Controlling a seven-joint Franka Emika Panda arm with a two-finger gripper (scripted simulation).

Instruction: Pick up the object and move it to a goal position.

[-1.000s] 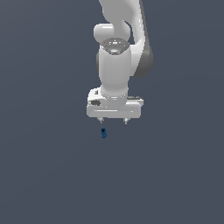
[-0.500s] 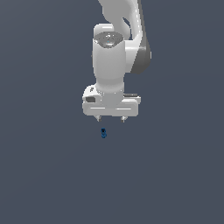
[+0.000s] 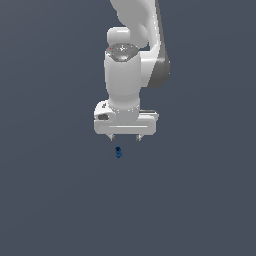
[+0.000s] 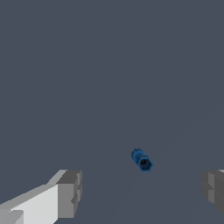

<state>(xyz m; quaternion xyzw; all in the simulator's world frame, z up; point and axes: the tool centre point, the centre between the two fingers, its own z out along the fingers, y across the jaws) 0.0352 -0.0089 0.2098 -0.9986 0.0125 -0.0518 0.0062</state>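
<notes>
You see the white gripper (image 3: pixel 125 138) pointing down, its two short fingertips set well apart and holding nothing. The small blue object (image 3: pixel 118 151) lies on the plain grey floor (image 3: pixel 50 200) just under the fingertip nearer the exterior view's left. From the wrist view, the object (image 4: pixel 141 160) sits between the grey finger pads (image 4: pixel 70 194), clear of both, its dark hole facing you.

My white arm (image 3: pixel 131 65) hangs straight down from above, wrist vertical; my gripper (image 3: pixel 125 138) points at the floor, jaws spread wide and holding nothing between them.
</notes>
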